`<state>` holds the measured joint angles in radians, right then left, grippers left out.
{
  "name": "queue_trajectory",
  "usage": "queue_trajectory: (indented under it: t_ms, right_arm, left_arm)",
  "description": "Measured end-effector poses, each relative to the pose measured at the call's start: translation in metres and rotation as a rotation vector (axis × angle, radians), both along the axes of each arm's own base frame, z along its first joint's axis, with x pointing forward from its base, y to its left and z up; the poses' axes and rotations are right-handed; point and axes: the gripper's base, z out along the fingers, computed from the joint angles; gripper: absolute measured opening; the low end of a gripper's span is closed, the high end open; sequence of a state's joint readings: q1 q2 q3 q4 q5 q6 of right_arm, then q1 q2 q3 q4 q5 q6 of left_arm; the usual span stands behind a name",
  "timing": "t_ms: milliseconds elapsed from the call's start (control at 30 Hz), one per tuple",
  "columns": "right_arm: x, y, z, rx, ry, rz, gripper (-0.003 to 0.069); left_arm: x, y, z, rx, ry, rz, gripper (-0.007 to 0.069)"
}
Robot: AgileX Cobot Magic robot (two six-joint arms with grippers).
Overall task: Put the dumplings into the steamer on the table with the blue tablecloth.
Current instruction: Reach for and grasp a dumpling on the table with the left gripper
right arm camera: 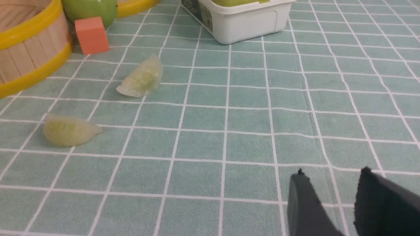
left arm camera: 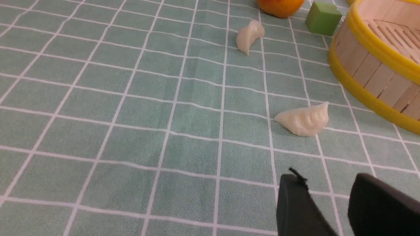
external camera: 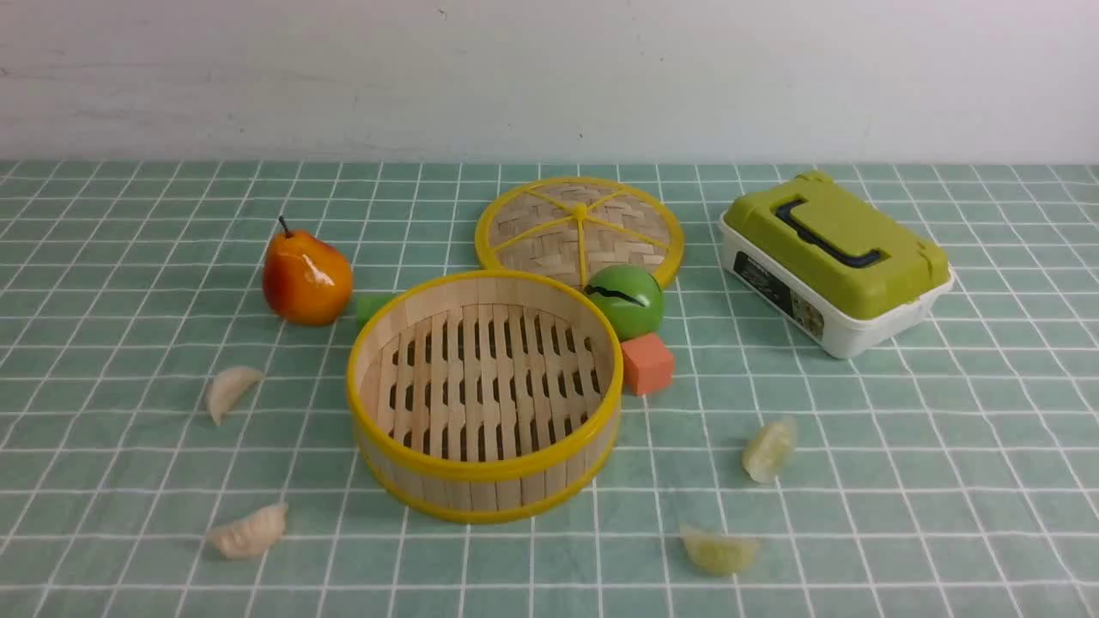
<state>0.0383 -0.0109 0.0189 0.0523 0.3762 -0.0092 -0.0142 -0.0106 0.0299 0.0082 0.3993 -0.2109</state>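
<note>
On the blue tablecloth [external camera: 901,481], four dumplings [external camera: 230,390] are spread around the empty steamer [external camera: 481,469], two per side. They are judged light, glossy and slippery, best pinched across the plump belly. The left gripper [left arm camera: 328,183] and right gripper [right arm camera: 333,173] are seen spread apart, holding nothing.

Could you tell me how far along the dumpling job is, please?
Nothing is done: the steamer is empty. Nothing is in hand: the left gripper and right gripper are open and empty. Left to do: all four dumplings, two on the left, two on the right, lie on the tablecloth.
</note>
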Motion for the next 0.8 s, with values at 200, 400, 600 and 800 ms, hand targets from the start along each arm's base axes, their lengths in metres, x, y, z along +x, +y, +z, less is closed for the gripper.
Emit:
queue_trajectory:
  t_ms: [200, 400, 600, 800]
  right_arm:
    - [0.0, 0.0, 0.0, 0.0, 0.0, 0.0, 0.024]
    - [0.0, 0.0, 0.0, 0.001, 0.0, 0.0, 0.024]
    - [0.0, 0.0, 0.0, 0.0, 0.0, 0.0, 0.024]
    - [0.0, 0.0, 0.0, 0.0, 0.0, 0.0, 0.024]
  left_arm:
    - [0.0, 0.0, 0.0, 0.0, 0.0, 0.0, 0.0237]
    - [0.0, 0.0001, 0.0, 0.003, 0.0, 0.0, 0.0237]
    - [0.0, 0.0015, 0.0, 0.041, -0.001, 0.003, 0.0237]
    - [0.0001, 0.0016, 0.0003, 0.045, -0.004, 0.003, 0.0237]
